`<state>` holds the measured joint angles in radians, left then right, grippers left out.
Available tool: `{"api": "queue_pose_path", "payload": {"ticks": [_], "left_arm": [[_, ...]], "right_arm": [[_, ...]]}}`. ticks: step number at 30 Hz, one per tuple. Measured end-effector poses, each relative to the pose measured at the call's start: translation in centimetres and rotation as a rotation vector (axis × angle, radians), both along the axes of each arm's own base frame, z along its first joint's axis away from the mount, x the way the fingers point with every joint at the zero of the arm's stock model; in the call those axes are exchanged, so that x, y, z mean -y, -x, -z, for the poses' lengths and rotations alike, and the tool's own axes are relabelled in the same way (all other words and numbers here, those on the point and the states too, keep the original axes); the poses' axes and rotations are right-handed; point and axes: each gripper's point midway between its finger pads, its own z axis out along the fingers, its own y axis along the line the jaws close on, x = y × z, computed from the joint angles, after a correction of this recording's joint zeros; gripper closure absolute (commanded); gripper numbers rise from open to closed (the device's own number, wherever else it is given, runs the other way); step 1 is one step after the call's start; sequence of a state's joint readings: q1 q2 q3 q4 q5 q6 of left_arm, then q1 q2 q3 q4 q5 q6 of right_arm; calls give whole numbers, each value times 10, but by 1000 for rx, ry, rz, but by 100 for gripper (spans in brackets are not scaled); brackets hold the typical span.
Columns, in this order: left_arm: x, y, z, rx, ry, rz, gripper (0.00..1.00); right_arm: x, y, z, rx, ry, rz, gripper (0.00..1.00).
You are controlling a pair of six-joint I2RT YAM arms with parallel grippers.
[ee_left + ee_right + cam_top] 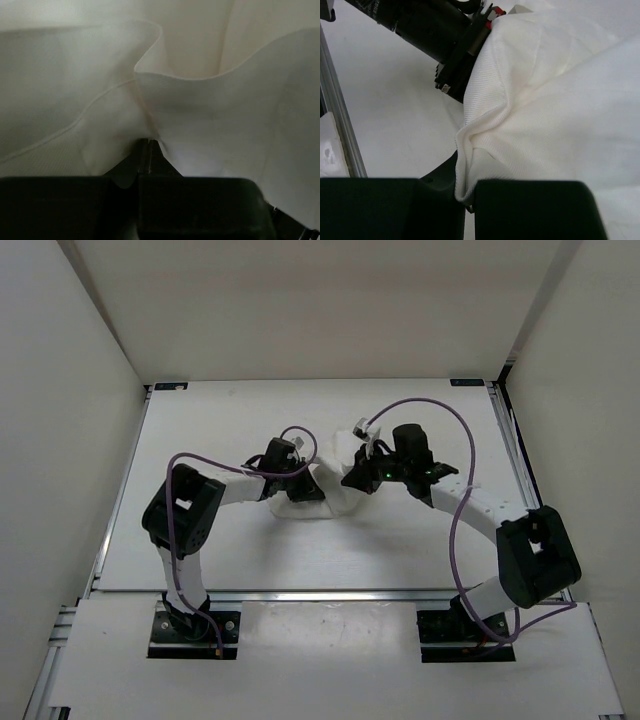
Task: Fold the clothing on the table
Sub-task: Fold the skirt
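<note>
The clothing [335, 502] is bunched up at the middle of the table [230, 540], between the two arms. One fold is pinched in the clenched left claw [146, 152], and another is gripped by the right claw [465, 192].

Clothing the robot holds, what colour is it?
The clothing is plain white; the right wrist view shows it best.

No text is legible: the white lettering [372, 5] on the left arm [420, 25] is too blurred to read.
</note>
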<state>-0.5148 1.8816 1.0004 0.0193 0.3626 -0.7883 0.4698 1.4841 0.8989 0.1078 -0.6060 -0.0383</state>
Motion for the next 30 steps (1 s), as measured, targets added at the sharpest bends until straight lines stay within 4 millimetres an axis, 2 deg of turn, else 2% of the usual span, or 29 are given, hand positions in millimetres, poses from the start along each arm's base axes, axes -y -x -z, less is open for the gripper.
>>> {"api": "queue_pose_path", "payload": {"ticks": [3,6,10,13,15,18,22,26,30], "left_arm": [[2,-2,-3,4,19,-16,100],[-4,4,-9,4,28,-33,100],[-11,12,-33,39,63,-55,100],[-9,9,-53,82,108,-71,100],[-3,5,-58,96,131,-76,100],[12,-1,-53,83,140,-66,100],[37,-9,-31,51,105,-56,100],[48,-7,-9,9,68,-62,100],[59,-7,2,-28,78,-58,100]], "right_arm": [[1,2,2,14,23,-2,100],[23,-18,5,-18,32,109,100],[60,-46,8,-47,43,277,100],[65,-48,11,-52,51,304,100],[63,-46,11,-53,53,302,100],[59,-42,8,-45,51,293,100],[56,-36,1,-31,38,287,100],[58,-33,-4,-19,33,286,100],[57,-30,-7,-4,32,271,100]]}}
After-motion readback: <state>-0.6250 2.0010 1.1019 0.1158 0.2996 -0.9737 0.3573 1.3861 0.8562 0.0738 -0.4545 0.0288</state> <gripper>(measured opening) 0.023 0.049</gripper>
